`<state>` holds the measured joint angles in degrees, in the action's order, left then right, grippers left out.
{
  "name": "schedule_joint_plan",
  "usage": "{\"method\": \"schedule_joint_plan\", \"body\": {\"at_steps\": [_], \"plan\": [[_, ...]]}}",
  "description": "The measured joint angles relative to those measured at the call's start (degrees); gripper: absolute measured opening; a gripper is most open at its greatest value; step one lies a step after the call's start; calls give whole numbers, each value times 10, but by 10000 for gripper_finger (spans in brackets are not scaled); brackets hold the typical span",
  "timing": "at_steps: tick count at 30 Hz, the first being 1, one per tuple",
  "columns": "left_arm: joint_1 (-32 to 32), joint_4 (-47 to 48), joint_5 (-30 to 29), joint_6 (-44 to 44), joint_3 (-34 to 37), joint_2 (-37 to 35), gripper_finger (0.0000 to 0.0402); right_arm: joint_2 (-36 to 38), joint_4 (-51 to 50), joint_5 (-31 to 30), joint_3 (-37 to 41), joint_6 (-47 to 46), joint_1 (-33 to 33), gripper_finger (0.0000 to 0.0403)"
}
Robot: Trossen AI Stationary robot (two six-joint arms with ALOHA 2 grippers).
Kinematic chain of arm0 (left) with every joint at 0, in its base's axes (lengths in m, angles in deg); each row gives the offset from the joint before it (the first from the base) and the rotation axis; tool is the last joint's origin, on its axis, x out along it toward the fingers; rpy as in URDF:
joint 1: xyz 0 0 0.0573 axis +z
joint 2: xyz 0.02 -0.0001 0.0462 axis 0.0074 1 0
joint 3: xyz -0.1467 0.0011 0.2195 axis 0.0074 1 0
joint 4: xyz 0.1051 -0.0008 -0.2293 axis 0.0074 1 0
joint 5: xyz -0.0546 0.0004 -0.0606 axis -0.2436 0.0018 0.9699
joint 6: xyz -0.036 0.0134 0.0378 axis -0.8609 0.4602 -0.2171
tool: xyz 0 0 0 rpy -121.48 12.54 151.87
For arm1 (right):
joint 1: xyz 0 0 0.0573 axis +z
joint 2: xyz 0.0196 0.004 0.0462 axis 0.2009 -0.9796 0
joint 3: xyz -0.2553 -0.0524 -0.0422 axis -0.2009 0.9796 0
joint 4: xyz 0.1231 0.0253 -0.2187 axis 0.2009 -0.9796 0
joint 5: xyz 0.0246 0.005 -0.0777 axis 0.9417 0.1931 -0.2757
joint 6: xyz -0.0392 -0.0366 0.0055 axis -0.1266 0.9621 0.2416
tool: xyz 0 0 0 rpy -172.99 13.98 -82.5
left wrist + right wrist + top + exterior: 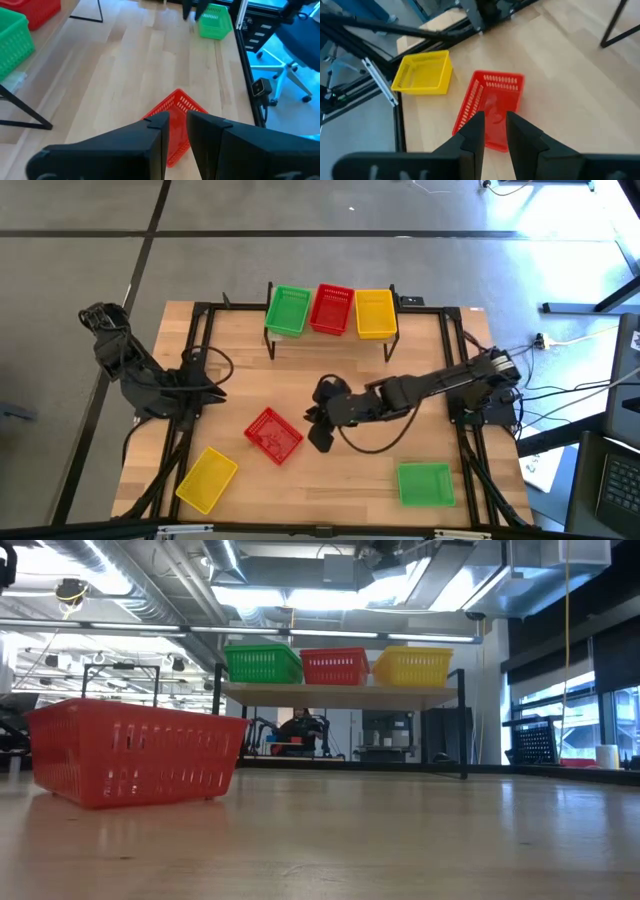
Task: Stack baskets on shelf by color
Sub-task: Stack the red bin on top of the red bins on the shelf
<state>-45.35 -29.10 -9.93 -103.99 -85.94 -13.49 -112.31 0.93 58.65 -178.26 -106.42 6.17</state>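
Observation:
The shelf (340,691) stands at the table's far edge and carries a green basket (288,310), a red basket (333,309) and a yellow basket (375,313) side by side. Three more baskets rest flat on the table: a red basket (273,435) in the middle, a yellow basket (207,478) near the near left corner and a green basket (425,484) near right. My right gripper (495,125) is part open and hovers just right of and above the loose red basket (492,107). My left gripper (177,125), also part open, waits at the table's left side.
Black frame rails run along the table's left and right sides, with cables beside both arm bases. The shelf's thin black legs (271,345) stand on the far part of the table. Bare wood lies between the shelf and the loose baskets.

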Motion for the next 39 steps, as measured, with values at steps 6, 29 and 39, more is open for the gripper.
{"method": "schedule_joint_plan", "body": {"at_steps": [6, 29, 39], "plan": [[0, 0, -8, -12, 0, 0, 57, -51, 17, -5, 0, 23, 0, 74], [0, 4, -12, -10, 0, 0, 57, -146, 107, -145, 0, 104, -2, 74], [0, 3, -12, -9, 1, 0, 57, -190, 124, -86, 0, 44, -11, 74]]}}
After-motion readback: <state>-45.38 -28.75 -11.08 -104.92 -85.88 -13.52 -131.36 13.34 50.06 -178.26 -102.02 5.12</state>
